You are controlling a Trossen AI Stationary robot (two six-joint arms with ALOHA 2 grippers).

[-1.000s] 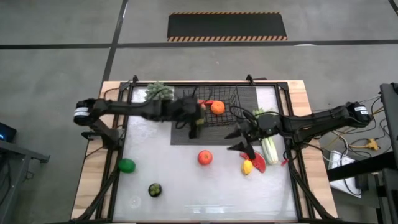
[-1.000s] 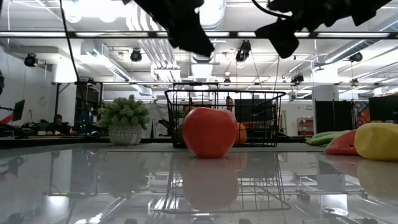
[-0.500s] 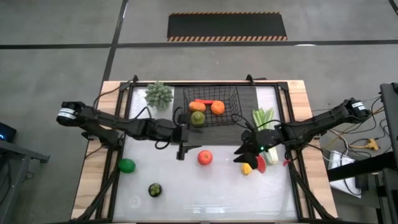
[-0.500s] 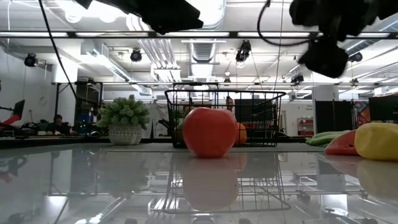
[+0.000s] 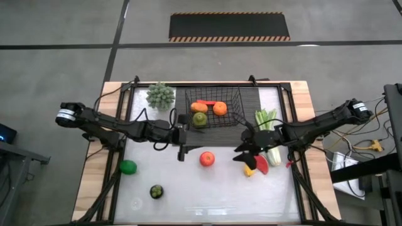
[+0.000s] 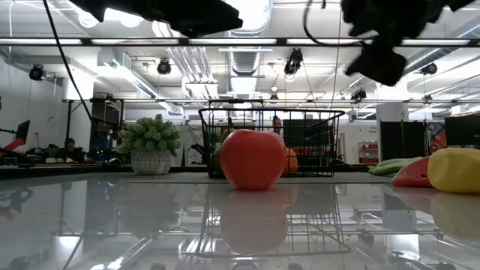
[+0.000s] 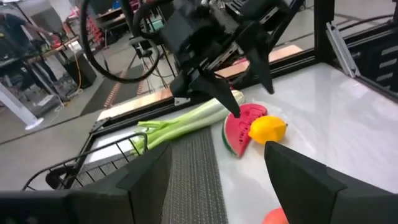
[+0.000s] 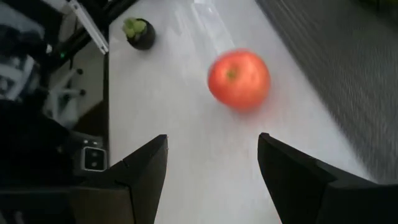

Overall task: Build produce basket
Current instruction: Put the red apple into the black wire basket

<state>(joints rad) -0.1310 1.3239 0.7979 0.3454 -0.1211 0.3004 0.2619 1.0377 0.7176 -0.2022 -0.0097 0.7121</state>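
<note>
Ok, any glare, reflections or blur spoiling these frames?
Low view: the glossy white tabletop mirrors the round red apple and the black wire-mesh basket, and bright ceiling lights sit behind the silhouetted arms. Right wrist view: the apple looks smeared. High view: even light.

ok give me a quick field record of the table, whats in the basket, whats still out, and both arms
basket: holds orange, green apple, carrot
still out: red apple, lime, small potted succulent, lemon, watermelon slice, celery
left gripper: jaws open, empty, in front of the basket
right gripper: jaws open, empty, above the lemon and watermelon slice
other: potted plant left of the basket
</note>
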